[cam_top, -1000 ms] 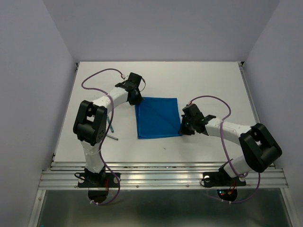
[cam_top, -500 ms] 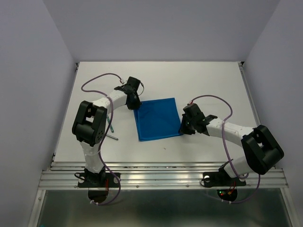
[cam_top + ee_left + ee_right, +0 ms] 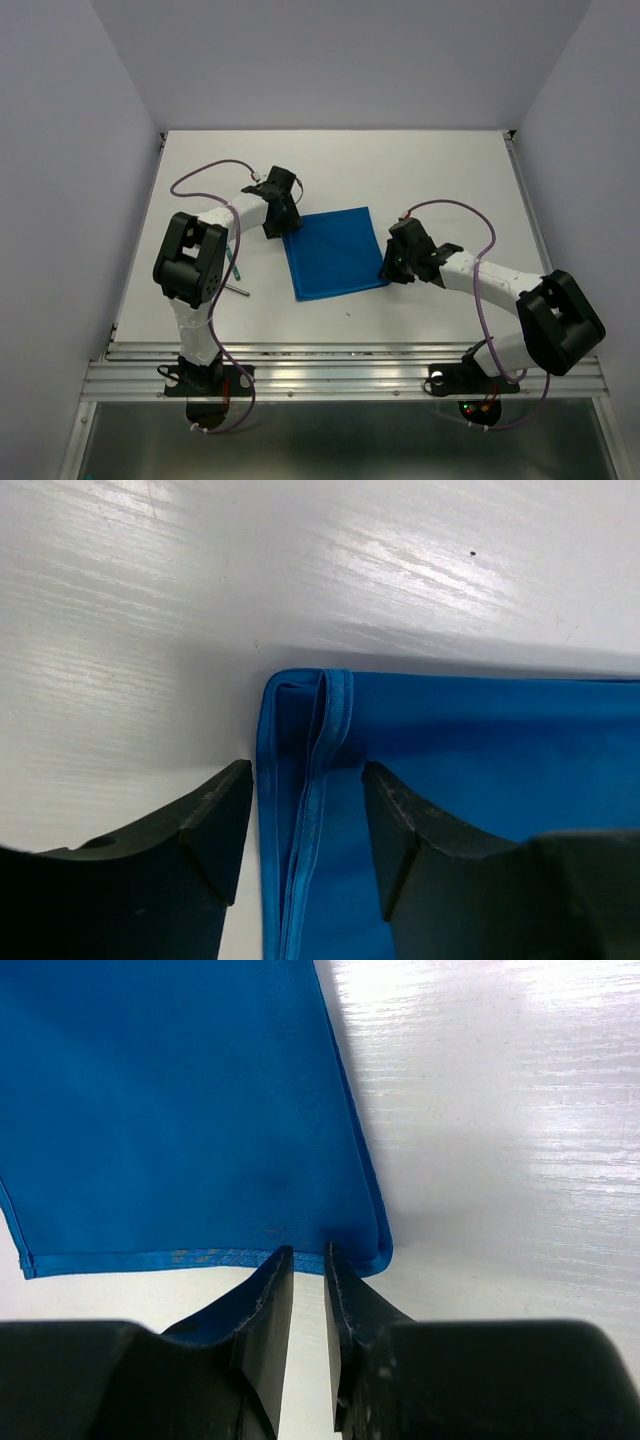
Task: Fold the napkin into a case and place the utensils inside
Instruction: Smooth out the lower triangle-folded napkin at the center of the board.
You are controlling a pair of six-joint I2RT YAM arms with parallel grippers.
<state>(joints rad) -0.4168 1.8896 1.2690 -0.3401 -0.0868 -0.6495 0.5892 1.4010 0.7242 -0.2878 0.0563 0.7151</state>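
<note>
So in the top view the blue napkin (image 3: 335,252) is lying flat around the middle of the white table (image 3: 430,170), turned a little off square, with its lower edge running down to the left. The left gripper (image 3: 283,222) sits at the napkin's upper left corner. On its wrist cam the jaws are spread pretty wide and straddle that corner (image 3: 305,780). The hemmed edge runs down the gap between the two dark fingers (image 3: 215,825), and neither is pinching it as far as I can see. You can see two hems layered there, so the cloth looks doubled over. The right gripper (image 3: 390,270) is at the lower right corner of the napkin (image 3: 190,1110). Its jaws are only cracked open a sliver, with the tips right at the bottom hem (image 3: 308,1260) and white table showing through the slit, so it doesn't have hold of anything. The utensils (image 3: 238,290), one with a teal-green handle and one grey metal, lie left of the napkin beside the left arm, partly hidden by it, well apart from the cloth.
</note>
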